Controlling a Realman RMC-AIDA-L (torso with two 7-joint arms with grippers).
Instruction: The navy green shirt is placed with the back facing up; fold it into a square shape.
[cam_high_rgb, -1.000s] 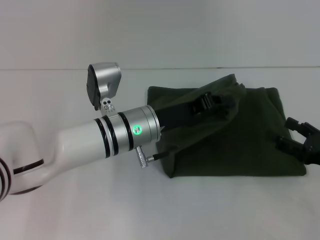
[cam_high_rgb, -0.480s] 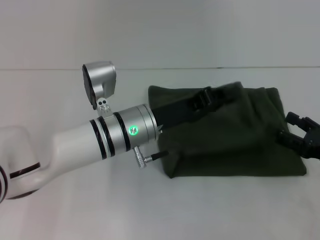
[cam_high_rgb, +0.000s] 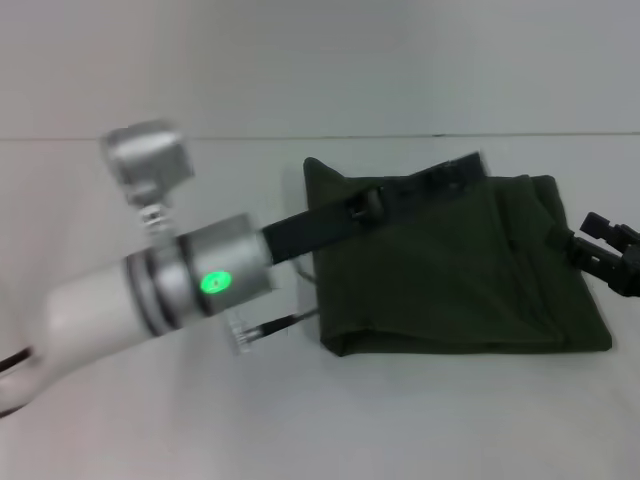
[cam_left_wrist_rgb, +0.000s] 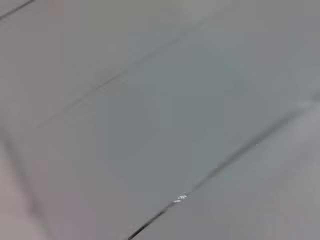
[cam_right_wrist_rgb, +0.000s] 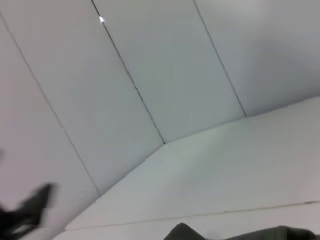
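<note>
The navy green shirt (cam_high_rgb: 460, 275) lies folded into a rough rectangle on the white table, right of centre in the head view, with its plain side showing. A sliver of its edge also shows in the right wrist view (cam_right_wrist_rgb: 240, 234). My left gripper (cam_high_rgb: 372, 203) hovers over the shirt's upper left part, blurred by motion, on the end of the white and silver arm reaching in from the left. No cloth hangs from it. My right gripper (cam_high_rgb: 598, 245) stands open at the shirt's right edge with nothing between its fingers. The left wrist view shows only blurred grey surface.
The white table (cam_high_rgb: 200, 400) spreads bare in front and to the left of the shirt. A pale wall (cam_high_rgb: 320, 60) rises behind the table's far edge. My left forearm (cam_high_rgb: 130, 300) crosses low over the table's left half.
The lifted flap of shirt has dropped flat and the fold now lies smooth. My left arm has swung back to the left and higher. The right gripper has drawn slightly right and up.
</note>
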